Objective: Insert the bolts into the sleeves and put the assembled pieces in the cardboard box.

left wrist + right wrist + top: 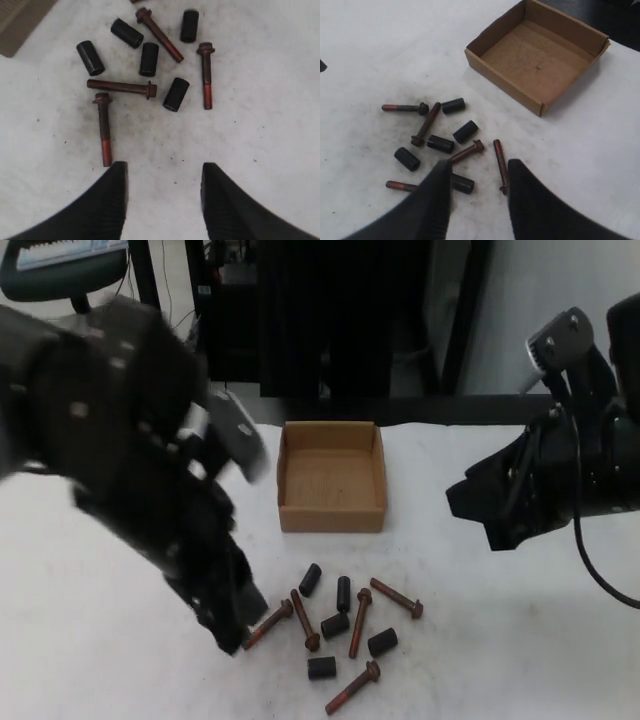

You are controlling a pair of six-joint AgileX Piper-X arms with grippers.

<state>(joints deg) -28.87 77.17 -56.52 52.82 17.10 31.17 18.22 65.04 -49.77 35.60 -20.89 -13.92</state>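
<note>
Our left pincer hangs low over the bench with its fingers spread and nothing between them. Just in front of one fingertip lies the nearest bolt, its shank running straight away from the pincer. Beyond it the other bolts and the black sleeves lie scattered, and none seems mated, though the farthest pieces are partly cut off. The cardboard box stands well past the pile and holds nothing. Our right pincer is likewise spread and empty, with the pile close in front of it and the box beyond.

We judge the task to be at its very start: the first pick of a bolt. The next move calls for the left pincer to sidle over until that shank lies between its fingers, then lower and close across it, while the right one takes a sleeve so we can line the two up end to end
</note>
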